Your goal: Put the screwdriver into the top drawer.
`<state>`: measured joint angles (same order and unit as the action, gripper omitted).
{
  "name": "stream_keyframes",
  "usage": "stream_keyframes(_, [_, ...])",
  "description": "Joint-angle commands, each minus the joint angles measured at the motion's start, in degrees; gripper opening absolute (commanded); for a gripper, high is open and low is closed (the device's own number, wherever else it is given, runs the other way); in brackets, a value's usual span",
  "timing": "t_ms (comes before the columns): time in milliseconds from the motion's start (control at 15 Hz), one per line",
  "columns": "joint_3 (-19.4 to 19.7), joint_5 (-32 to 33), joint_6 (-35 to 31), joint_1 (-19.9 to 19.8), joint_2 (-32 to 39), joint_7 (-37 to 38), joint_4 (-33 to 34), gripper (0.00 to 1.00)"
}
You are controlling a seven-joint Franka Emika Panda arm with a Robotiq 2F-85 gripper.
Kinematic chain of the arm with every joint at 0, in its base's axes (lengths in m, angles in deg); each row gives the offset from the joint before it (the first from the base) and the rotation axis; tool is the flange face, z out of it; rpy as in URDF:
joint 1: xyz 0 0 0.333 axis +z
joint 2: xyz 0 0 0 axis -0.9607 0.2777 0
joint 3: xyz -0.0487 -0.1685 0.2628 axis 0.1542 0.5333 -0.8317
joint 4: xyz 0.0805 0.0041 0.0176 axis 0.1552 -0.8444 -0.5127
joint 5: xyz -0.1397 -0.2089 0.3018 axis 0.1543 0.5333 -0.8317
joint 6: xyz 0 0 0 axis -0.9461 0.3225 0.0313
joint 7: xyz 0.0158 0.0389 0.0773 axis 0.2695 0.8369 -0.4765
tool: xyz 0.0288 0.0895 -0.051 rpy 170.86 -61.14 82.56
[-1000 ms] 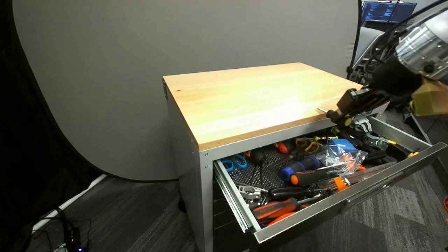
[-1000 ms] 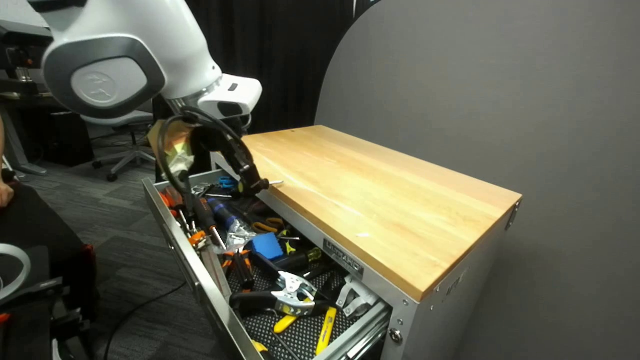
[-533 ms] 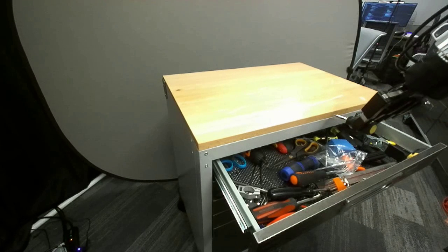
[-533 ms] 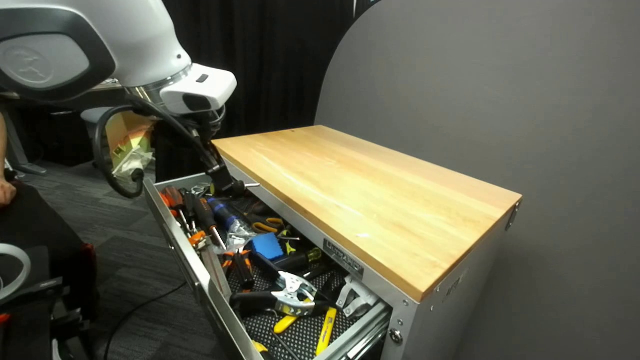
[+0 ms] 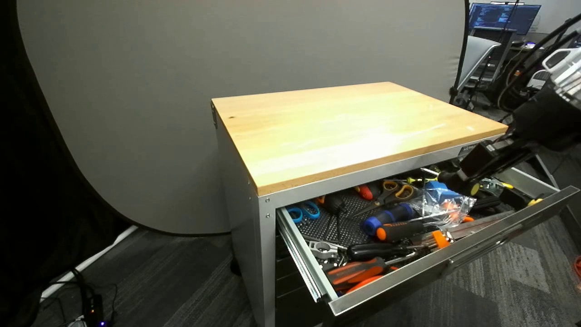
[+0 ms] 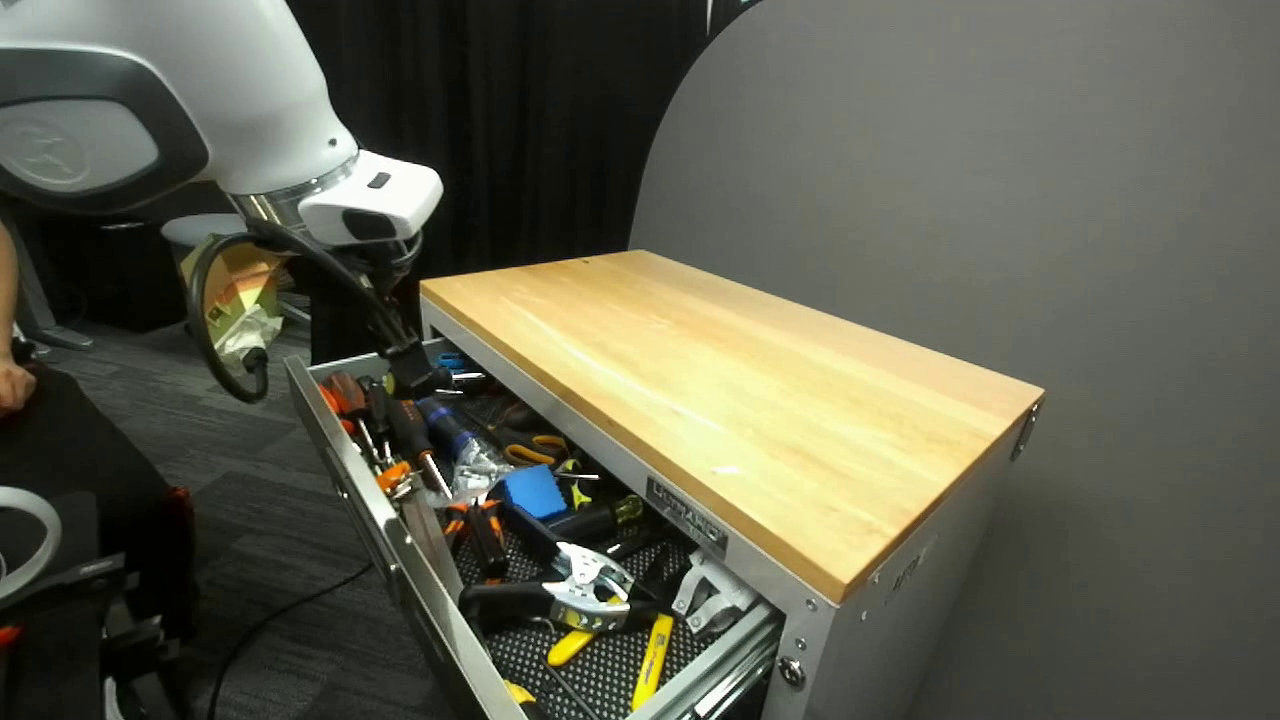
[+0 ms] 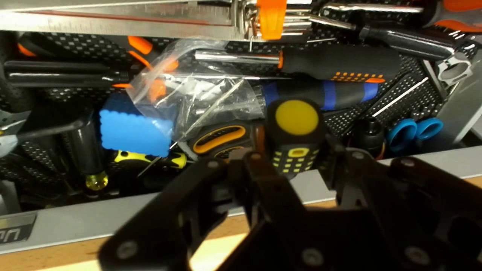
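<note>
The screwdriver, black with a yellow end cap (image 7: 296, 137), is between my fingers in the wrist view. Its metal shaft (image 6: 468, 377) points towards the cabinet. In an exterior view the shaft (image 5: 429, 171) shows below the worktop's front edge. My gripper (image 7: 295, 145) is shut on the screwdriver's handle; it shows in both exterior views (image 5: 467, 175) (image 6: 412, 372). It holds the screwdriver low over the top drawer (image 5: 454, 257), which is pulled out. The drawer's front also shows here (image 6: 395, 535). I cannot tell whether the screwdriver touches the tools below.
Several tools fill the drawer: a blue block (image 7: 135, 130), a plastic bag (image 7: 211, 98), a blue-banded driver (image 7: 339, 94), blue scissors (image 7: 403, 131) and a spring clamp (image 6: 590, 585). The wooden worktop (image 6: 700, 370) overhangs the drawer's back. A person's hand (image 6: 15, 385) shows at the side.
My gripper has drawn back from over the worktop's edge with the screwdriver. The shaft is now over the drawer. The drawer has not moved.
</note>
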<state>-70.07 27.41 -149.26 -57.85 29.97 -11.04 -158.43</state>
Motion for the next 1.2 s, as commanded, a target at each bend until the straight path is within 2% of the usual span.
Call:
stream_keyframes(0, [-0.34, -3.38, -2.34, 1.72, 1.24, -2.82, 0.00, 0.67])
stream_keyframes(267, [1.06, -2.05, -3.30, 0.12, 2.78, -3.21, 0.01, 0.96])
stream_keyframes(333, [1.69, -1.29, -3.76, -0.63, 3.49, -3.22, 0.01, 1.00])
stream_keyframes(533, [5.32, 3.03, -2.99, -3.81, 7.26, -4.72, -0.03, 1.00])
stream_keyframes(733, [11.74, 11.12, -0.79, -4.68, 11.74, -5.52, -0.24, 1.00])
stream_keyframes(867, [17.49, 16.69, 1.37, -2.55, 13.68, -4.44, -0.28, 1.00])
stream_keyframes(1133, [30.49, 31.71, 8.34, 5.64, 13.37, 1.89, 0.58, 1.00])
